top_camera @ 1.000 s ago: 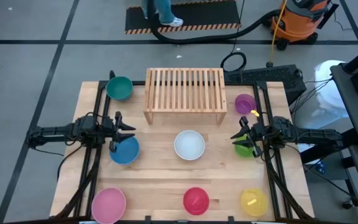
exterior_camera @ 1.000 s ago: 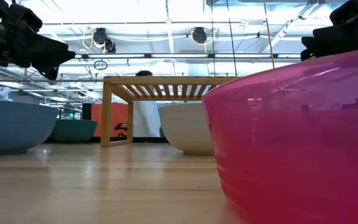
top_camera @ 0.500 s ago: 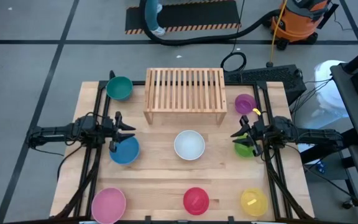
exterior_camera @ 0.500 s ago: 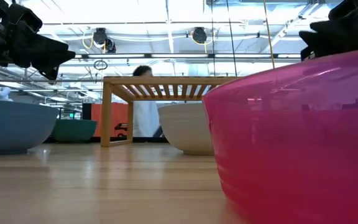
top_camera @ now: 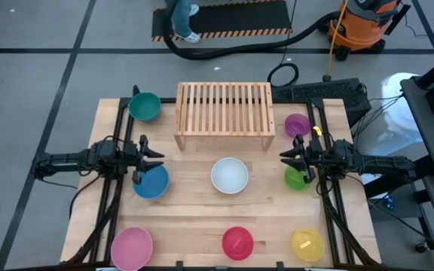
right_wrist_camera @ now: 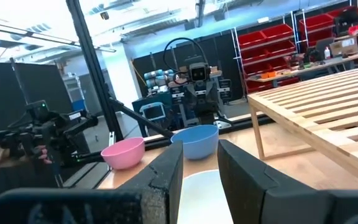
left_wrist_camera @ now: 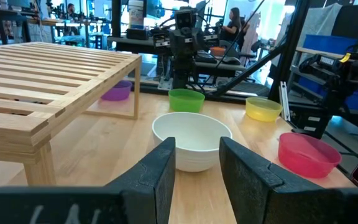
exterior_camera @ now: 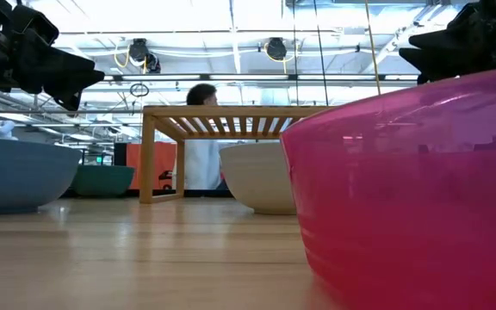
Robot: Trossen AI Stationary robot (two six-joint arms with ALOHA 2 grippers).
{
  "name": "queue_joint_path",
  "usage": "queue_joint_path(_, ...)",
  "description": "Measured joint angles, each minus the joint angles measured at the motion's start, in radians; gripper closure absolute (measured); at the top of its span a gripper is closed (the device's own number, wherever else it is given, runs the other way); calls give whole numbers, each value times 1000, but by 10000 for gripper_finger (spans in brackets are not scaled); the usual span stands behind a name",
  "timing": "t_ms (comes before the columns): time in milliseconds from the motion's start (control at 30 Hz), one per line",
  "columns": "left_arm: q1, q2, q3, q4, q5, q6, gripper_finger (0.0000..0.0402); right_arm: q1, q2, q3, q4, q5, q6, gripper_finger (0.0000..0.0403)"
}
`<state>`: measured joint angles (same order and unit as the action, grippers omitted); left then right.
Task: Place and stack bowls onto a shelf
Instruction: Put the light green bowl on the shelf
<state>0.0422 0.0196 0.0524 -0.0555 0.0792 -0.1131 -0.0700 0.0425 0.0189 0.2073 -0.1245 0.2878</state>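
Observation:
The light-wood shelf [top_camera: 223, 117] stands at the table's far middle, nothing on its slats. The bowls all rest on the table on their bases: teal [top_camera: 145, 106], blue [top_camera: 151, 181], white [top_camera: 229, 175], green [top_camera: 295, 179], purple [top_camera: 297, 125], pink [top_camera: 132, 248], red [top_camera: 237, 242], yellow [top_camera: 307, 244]. My left gripper [top_camera: 154, 156] hovers open at the left, just beyond the blue bowl's far rim, pointing level at the white bowl [left_wrist_camera: 191, 142]. My right gripper [top_camera: 288, 159] hovers open at the right, above the green bowl's far rim, tipped slightly up. Neither has anything between its fingers.
Black arm frames run along both table sides [top_camera: 119, 135]. In the low view the red bowl [exterior_camera: 403, 189] fills the near right. A person [top_camera: 181, 15] walks on the floor beyond the far edge. Bare wood lies between the white bowl and the front row.
My right gripper has swung a little toward the far edge and tipped up while rolling at the wrist, so more of the green bowl shows beneath it. Its fingers stay equally apart. The person behind the table has walked along.

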Motion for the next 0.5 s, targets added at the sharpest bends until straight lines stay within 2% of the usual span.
queue_joint_path(200, 0, 0, 0, 0, 0, 13, 270, 0, 0, 0, -7, 68, 40, 310)
queue_joint_path(333, 0, 0, 0, 0, 0, -55, 270, 0, 0, 19, -12, 72, 34, 310)
queue_joint_path(500, 0, 0, 0, 0, -1, -92, 270, 0, 1, 106, -168, 72, -32, 310)
